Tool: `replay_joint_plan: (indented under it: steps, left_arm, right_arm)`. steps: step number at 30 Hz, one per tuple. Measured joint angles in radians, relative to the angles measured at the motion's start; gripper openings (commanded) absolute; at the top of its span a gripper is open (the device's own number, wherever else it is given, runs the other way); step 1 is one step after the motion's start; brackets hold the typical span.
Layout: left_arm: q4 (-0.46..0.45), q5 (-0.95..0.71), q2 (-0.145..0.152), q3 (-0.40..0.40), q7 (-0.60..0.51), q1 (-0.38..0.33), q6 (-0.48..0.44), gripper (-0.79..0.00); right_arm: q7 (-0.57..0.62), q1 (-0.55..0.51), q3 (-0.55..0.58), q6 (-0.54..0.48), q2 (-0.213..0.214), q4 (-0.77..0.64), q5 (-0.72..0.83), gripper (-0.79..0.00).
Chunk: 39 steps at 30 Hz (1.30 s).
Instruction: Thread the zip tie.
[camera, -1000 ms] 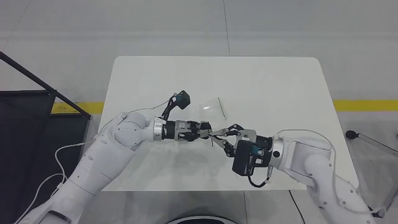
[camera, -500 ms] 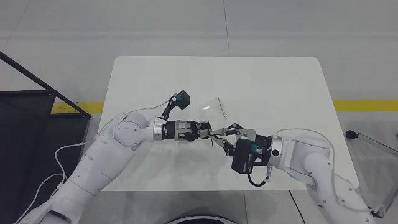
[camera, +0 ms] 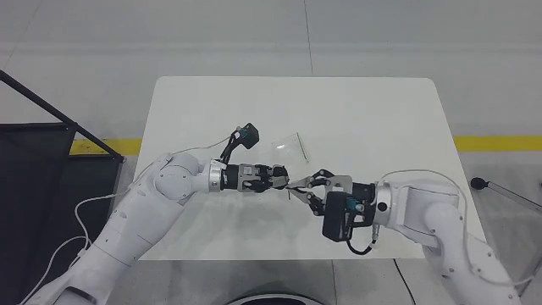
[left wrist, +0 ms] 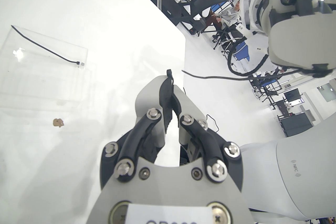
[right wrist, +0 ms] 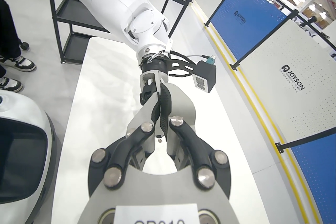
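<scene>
Two grippers: left gripper and right gripper sit close together over the white table, toward its near side.
Left fingers: pinched tight on the zip tie; its black end pokes out just past the tips.
Right fingers: closed pad to pad well above the left tips. Can't tell if anything's caught between them.
Second zip tie: black, lying flat on the clear tray, well apart from both grippers.
Clear tray: on the table, just beyond the left gripper.
Brown scrap: tiny, on the table beside the tray. No idea what it is.
</scene>
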Motion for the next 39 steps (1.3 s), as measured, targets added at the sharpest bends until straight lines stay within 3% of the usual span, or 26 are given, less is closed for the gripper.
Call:
replay_joint_plan:
  steps: [3, 15, 39]
  left_arm:
    - [0.000, 0.000, 0.000, 0.000, 0.000, 0.000, 0.000, -0.785]
    - [-0.044, 0.039, 0.004, -0.006, 0.022, 0.028, 0.032, -0.785]
    - [-0.044, 0.039, 0.004, -0.005, 0.022, 0.028, 0.032, -0.785]
  right_arm:
    - [0.043, 0.032, -0.004, -0.048, 0.002, 0.016, 0.052, -0.785]
    - [0.164, 0.124, -0.063, -0.048, 0.003, 0.046, 0.170, -0.785]
    - [0.183, 0.145, -0.078, -0.048, 0.032, 0.060, 0.231, -0.785]
